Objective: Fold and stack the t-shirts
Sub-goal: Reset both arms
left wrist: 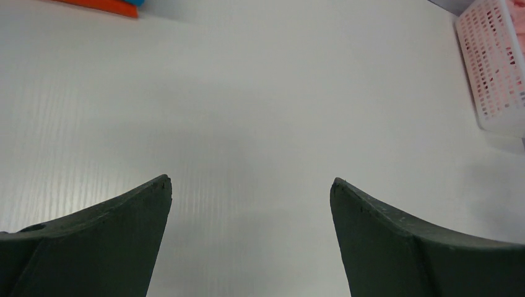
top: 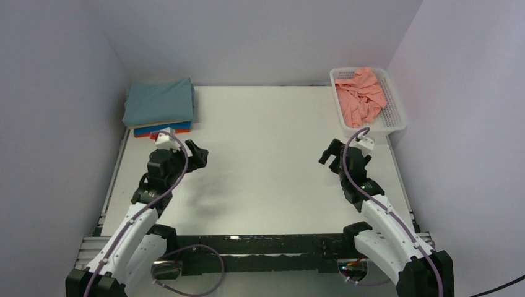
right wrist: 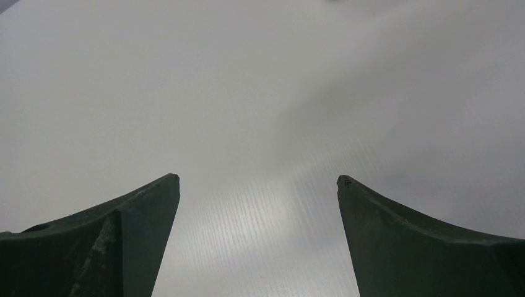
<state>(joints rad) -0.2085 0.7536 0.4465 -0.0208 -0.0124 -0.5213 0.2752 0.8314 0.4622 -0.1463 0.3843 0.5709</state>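
Finding: left end effector and right end effector both stand open and empty over the desk middle. Folded t-shirts are stacked at the far-left corner. The pink t-shirt, possibly several, lies crumpled in the basket at the far-right corner. Recommend the right grips a raised fold.

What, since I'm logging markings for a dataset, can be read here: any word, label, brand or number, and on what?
None: no readable word, label, brand or number in any view. The folded t-shirts, pink t-shirt, white basket, table, left gripper and right gripper all look plain.
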